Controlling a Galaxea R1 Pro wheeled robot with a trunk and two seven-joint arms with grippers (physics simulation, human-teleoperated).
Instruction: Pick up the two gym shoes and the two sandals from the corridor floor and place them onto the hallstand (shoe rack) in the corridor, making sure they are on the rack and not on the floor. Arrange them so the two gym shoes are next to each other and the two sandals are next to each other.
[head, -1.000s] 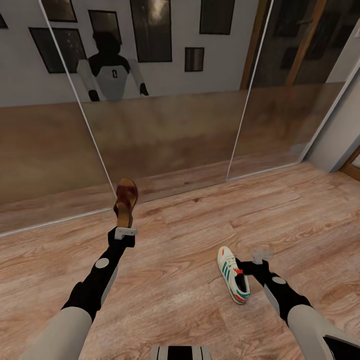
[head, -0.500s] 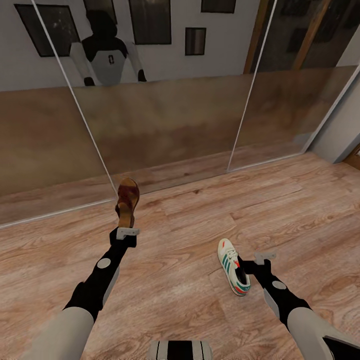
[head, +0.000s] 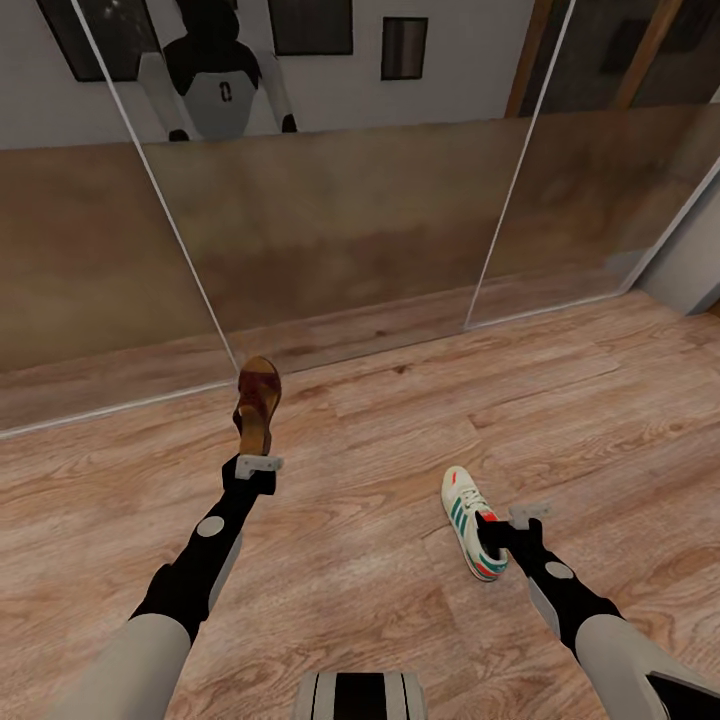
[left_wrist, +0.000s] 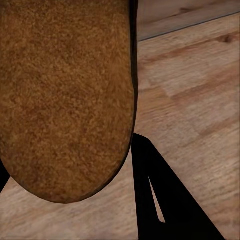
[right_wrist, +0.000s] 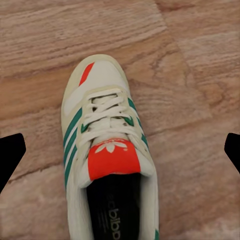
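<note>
My left gripper (head: 256, 452) is shut on the heel end of a brown sandal (head: 258, 400), held above the corridor floor (head: 380, 450) with its toe pointing away. In the left wrist view the sandal's tan sole (left_wrist: 65, 95) is very close, with one black finger (left_wrist: 160, 200) beside it. A white gym shoe (head: 466, 515) with green stripes and a red tab lies on the floor. My right gripper (head: 488, 527) hovers open at its heel end. From the right wrist the gym shoe (right_wrist: 107, 150) lies between the spread fingertips (right_wrist: 10, 155).
Tall mirrored panels (head: 330, 230) run along the far edge of the floor and reflect the robot. A grey wall corner (head: 690, 265) stands at the right. Wood planks stretch out to the right of the shoe.
The whole picture has shifted, so the camera has moved. Against the floor, my right gripper has come nearer to the gym shoe's heel. The left gripper still holds the sandal.
</note>
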